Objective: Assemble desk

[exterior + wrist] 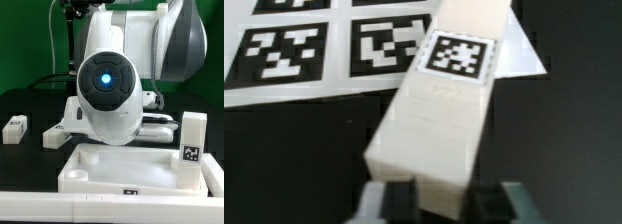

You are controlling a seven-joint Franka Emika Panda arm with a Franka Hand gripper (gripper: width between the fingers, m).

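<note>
Wrist view: gripper (441, 203) closing on one end of a leg (429, 125). The dark fingers stand in front of the white block's end face. The leg runs away from the gripper over the black bench (287, 150). A square tag (459, 55) sits on its upper face near the far end. That far end overlaps the marker board (313, 50) in the picture. Can't tell whether the leg rests on the bench or is lifted clear.

Exterior view: the arm (105, 85) fills the middle and hides the gripper. Tabletop (130, 165) lies flat on the bench in front of the arm, rim up. Upright leg (193, 140) stands at the tabletop's corner on the exterior view's right, with its tag facing the camera. Can't tell whether it is seated in a socket or just beside the rim. Lying leg (15, 128) is on the bench at the exterior view's left, well apart from the tabletop. Slanted block (55, 135), white, lies between the lying leg and the arm, just beside the arm. Can't tell whether it is the leg at the gripper.
</note>
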